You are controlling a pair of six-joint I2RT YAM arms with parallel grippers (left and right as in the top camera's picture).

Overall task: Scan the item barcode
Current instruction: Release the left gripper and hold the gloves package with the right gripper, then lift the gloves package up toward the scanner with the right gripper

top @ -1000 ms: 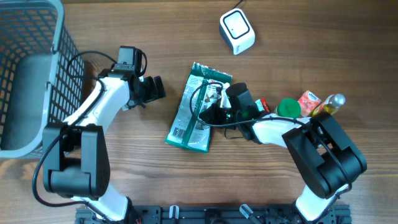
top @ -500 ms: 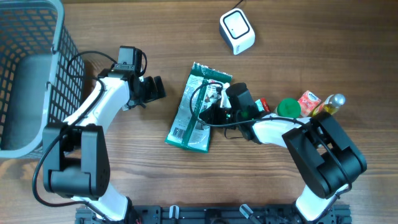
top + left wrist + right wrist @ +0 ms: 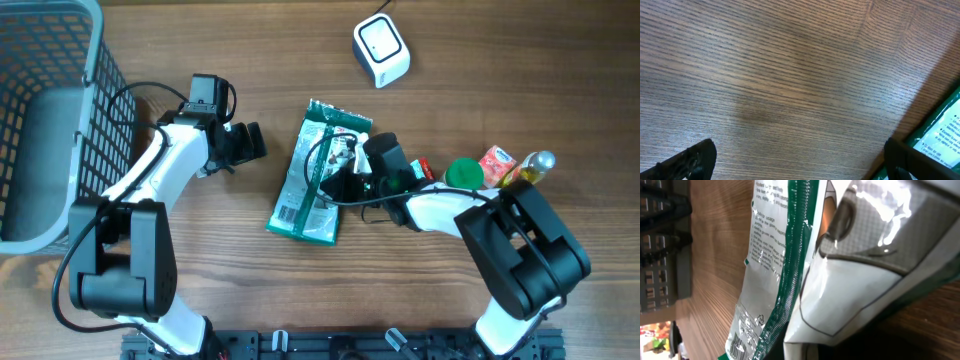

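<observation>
The item, a green and white packet (image 3: 315, 180), lies flat mid-table with its barcode (image 3: 288, 213) at the near left corner. My right gripper (image 3: 335, 183) sits at the packet's right edge, shut on it. In the right wrist view the packet (image 3: 850, 280) fills the middle of the frame and its barcode (image 3: 737, 347) shows at the lower left; the fingertips are hidden under the foil. My left gripper (image 3: 248, 143) is open just left of the packet, holding nothing. Its fingers (image 3: 687, 162) stand wide over bare wood, with the packet's corner (image 3: 945, 135) by the right one. The white scanner (image 3: 381, 50) stands at the back.
A grey wire basket (image 3: 60, 120) takes up the far left. On the right, beside my right arm, are a green-capped item (image 3: 463, 173), a red packet (image 3: 497, 160) and a small bottle (image 3: 535, 165).
</observation>
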